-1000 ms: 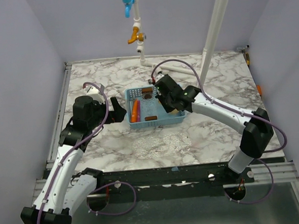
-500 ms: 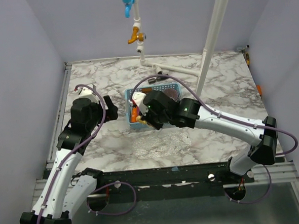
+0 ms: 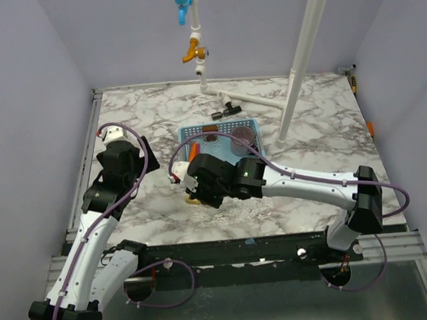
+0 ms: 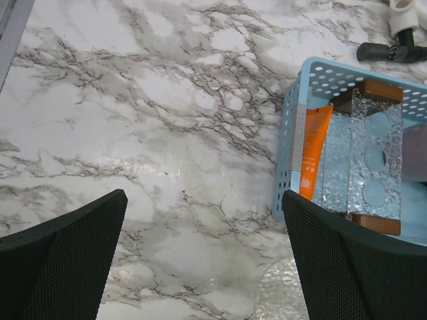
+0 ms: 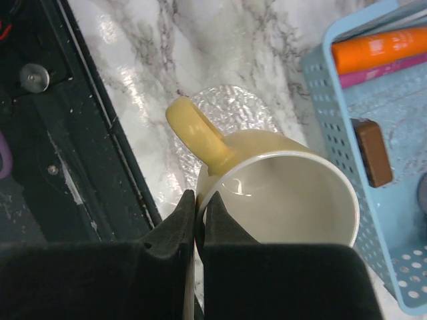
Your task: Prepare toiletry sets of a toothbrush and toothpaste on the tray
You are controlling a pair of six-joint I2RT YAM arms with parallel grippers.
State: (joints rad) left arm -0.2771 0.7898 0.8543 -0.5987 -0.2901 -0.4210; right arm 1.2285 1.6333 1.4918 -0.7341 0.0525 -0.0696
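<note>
White arm links (image 3: 309, 177), black joint housings (image 3: 116, 166), looping purple cables (image 3: 117, 125), green indicator light (image 3: 248, 174)

The toothpaste (image 4: 311, 152), a flat orange tube, lies lengthwise along the left wall inside the blue basket (image 4: 283, 181) (mid-counter, nearer the far edge). The toothbrush (image 4: 298, 143), slim and pink, lies just beside it, against that wall.

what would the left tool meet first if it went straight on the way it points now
Most likely the bare white marble tabletop, straight ahead of the open left tool. The pale blue perforated plastic basket sits right of that line.
</note>
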